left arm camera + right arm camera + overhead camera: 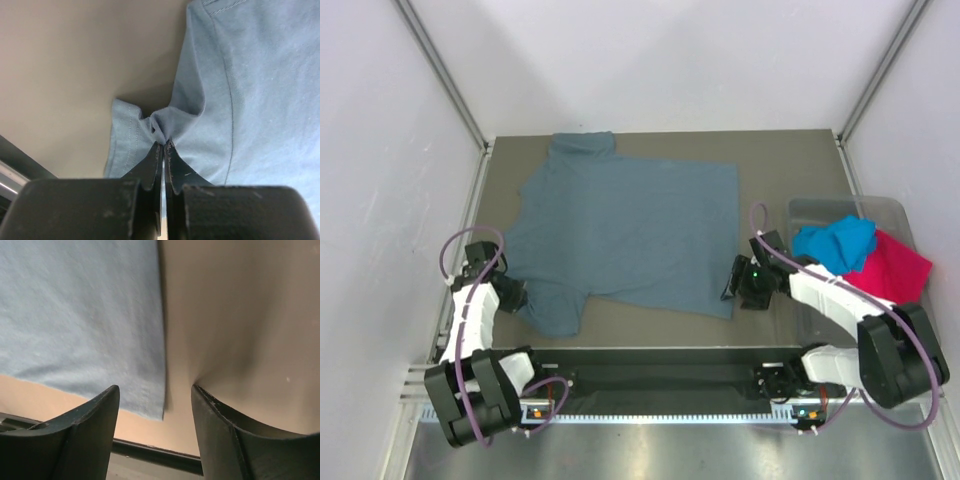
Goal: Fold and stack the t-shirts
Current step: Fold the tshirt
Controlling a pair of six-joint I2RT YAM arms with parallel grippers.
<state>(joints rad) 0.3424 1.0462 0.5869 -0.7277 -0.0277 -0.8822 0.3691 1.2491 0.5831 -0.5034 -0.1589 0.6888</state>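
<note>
Leftmost, my left claw [163, 146] is pinched tight on the near sleeve of the slate-blue t-shirt [630, 230], which lies spread flat. My right claw [155, 390] stands apart over that shirt's near right hem corner. Right of the shirt, the turquoise t-shirt [835, 243] and the pink t-shirt [892, 266] lie in the clear tub [802, 210].

On the counter [770, 165], the spread t-shirt [630, 225] lies between the left claw [520, 297], at its sleeve, and the right claw [732, 285], at its hem corner. Right of that claw, a tub [892, 209] holds two bunched t-shirts [835, 243], seemingly overlapping.

Clear plastic tub [812, 211] — right side of a drab-brown table [775, 160]
</note>
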